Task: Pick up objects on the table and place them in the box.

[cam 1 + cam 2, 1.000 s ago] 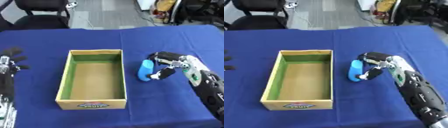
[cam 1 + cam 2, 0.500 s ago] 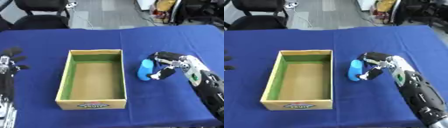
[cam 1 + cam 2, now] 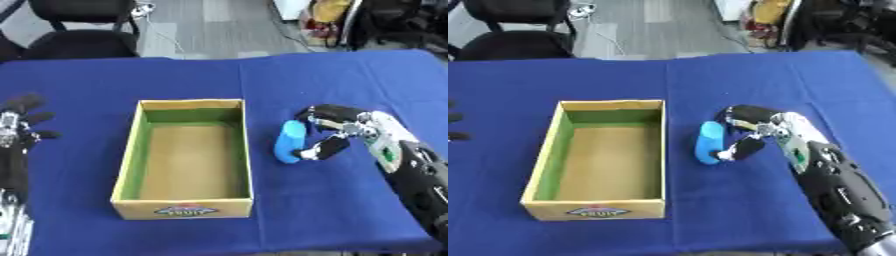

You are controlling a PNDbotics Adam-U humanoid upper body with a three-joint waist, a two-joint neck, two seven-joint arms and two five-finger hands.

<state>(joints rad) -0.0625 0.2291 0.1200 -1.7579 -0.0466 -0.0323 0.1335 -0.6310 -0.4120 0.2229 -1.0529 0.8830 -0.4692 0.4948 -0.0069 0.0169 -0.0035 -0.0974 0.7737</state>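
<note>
A blue-covered bench (image 3: 175, 80) carries an open cardboard box (image 3: 185, 160) with a green inner lining, its inside showing only bare walls and floor. Just to the box's right lies a blue oblong object (image 3: 290, 141), close to the box wall but outside it, resting on the cloth. The right hand (image 3: 337, 131) comes in from the right and is curled around this blue object — fingers arching over its far end, thumb against its near end. The left hand (image 3: 19, 131) sits near the left edge, well apart from the box, fingers pointing right and relaxed, holding nothing.
</note>
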